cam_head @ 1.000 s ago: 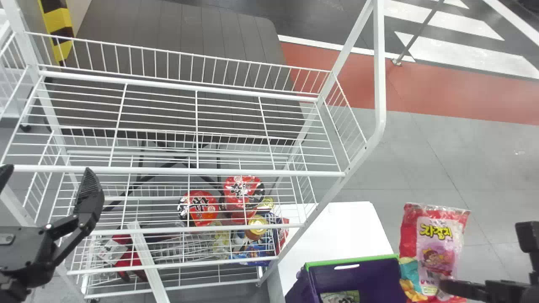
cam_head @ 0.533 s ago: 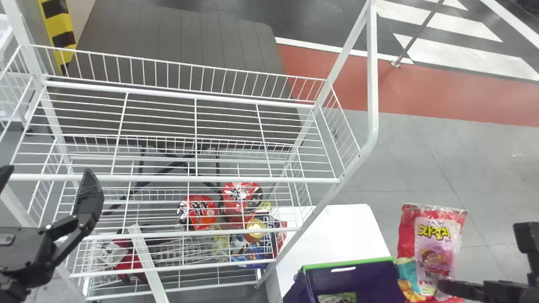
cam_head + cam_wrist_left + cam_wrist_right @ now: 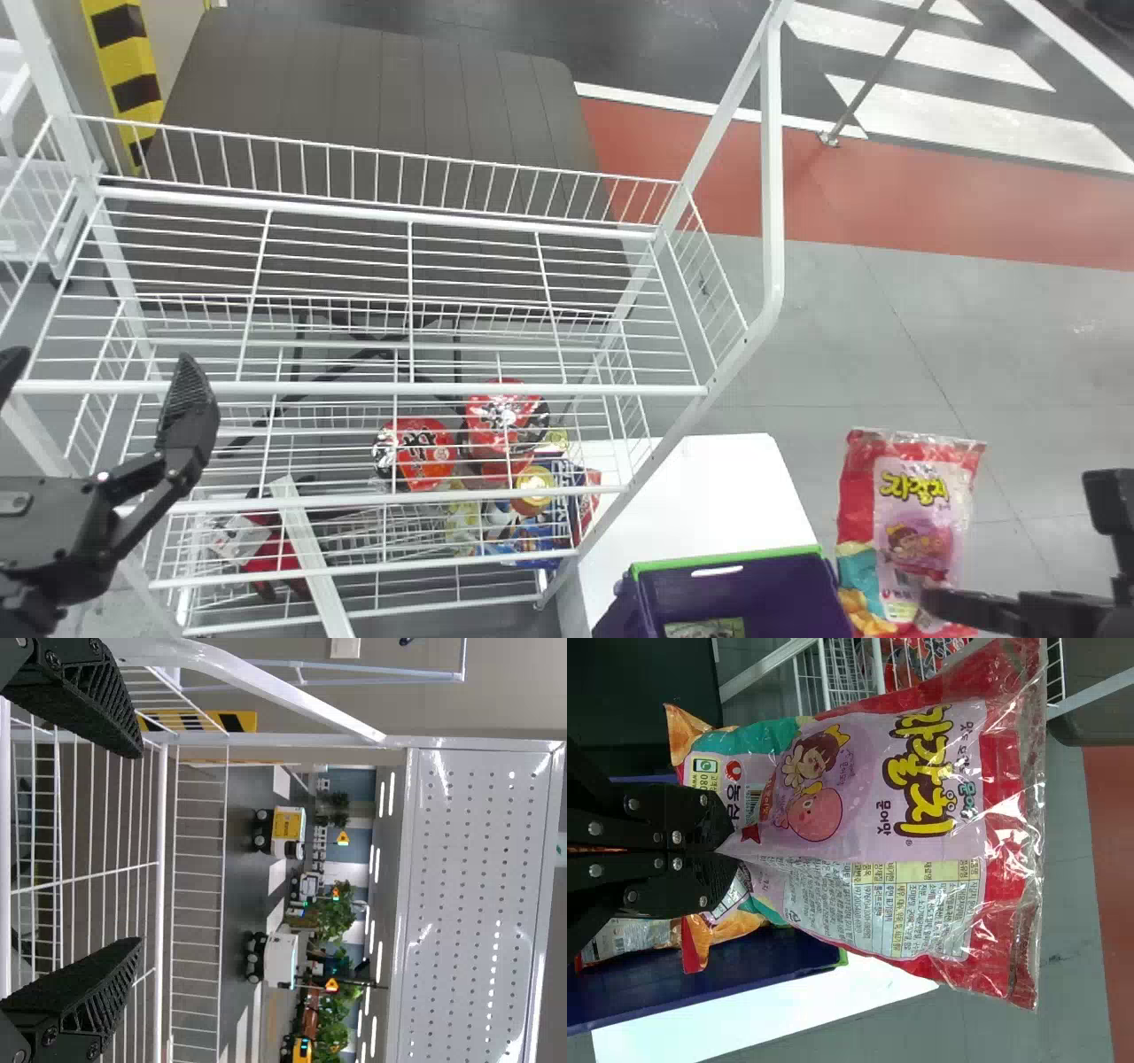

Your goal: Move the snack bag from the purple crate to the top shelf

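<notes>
The right gripper [image 3: 935, 608] is closed on the pink-and-red snack bag [image 3: 917, 523], its fingertips pinching the film into a crease, with the bag's clear-edged sealed end stretching away beyond them. This bag hangs just to the right of the purple crate [image 3: 709, 592], out of it and over the grey floor. Compared with the earlier head frames, the bag and both grippers keep nearly the same place in the view, while the crate and the white wire rack [image 3: 372, 388] have slid a little down and to the left, so the gap between bag and crate has widened slightly. The right arm comes in from the lower right, its gripper low and still beside the crate; the left gripper [image 3: 97, 356] waits well to the left of the crate, in front of the rack, its two ribbed fingers spread wide. In the crate lies another packet [image 3: 706, 629], and a white surface [image 3: 709, 496] shows past its far rim. Farther to the left of the crate stands the rack, its top shelf [image 3: 328, 285] higher than the crate. Low in the rack, on the side nearer the crate, sit a red-and-black package [image 3: 423, 454], a second red package [image 3: 500, 425] and a gold-lidded container [image 3: 533, 489].
</notes>
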Tool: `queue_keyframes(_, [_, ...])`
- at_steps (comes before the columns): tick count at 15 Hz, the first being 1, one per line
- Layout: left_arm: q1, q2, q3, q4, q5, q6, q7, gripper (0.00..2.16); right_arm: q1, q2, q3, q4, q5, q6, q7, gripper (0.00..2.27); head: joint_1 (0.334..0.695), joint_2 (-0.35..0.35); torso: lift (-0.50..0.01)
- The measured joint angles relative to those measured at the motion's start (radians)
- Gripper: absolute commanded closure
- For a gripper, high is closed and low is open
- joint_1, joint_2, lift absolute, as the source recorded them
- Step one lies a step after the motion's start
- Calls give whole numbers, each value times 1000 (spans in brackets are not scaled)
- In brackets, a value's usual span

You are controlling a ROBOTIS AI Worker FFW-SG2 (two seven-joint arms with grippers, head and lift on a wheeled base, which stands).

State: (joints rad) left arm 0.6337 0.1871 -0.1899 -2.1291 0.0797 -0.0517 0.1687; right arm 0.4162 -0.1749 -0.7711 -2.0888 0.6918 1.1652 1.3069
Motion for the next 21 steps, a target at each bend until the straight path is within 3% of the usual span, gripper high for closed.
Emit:
queue_keyframes(6, [1, 0, 0, -1, -2, -1, 0, 56, 2, 0, -29, -32, -36, 65, 48, 1929, 695, -350, 2])
queue_keyframes(12, [1, 6, -3, 0, -6, 2, -2, 56, 16, 16, -60, -205, -95, 236, 57, 2013, 695, -350, 2])
queue_keyframes(18, [3, 11, -8, -5, -5, 1, -11, 56, -52, 14, 24, -467, -107, 400, 57, 2010, 695, -350, 2])
queue_keyframes(21, [2, 15, -19, -12, -9, 1, -12, 60, -106, -26, 133, -574, -66, 402, 57, 2010, 695, -350, 2])
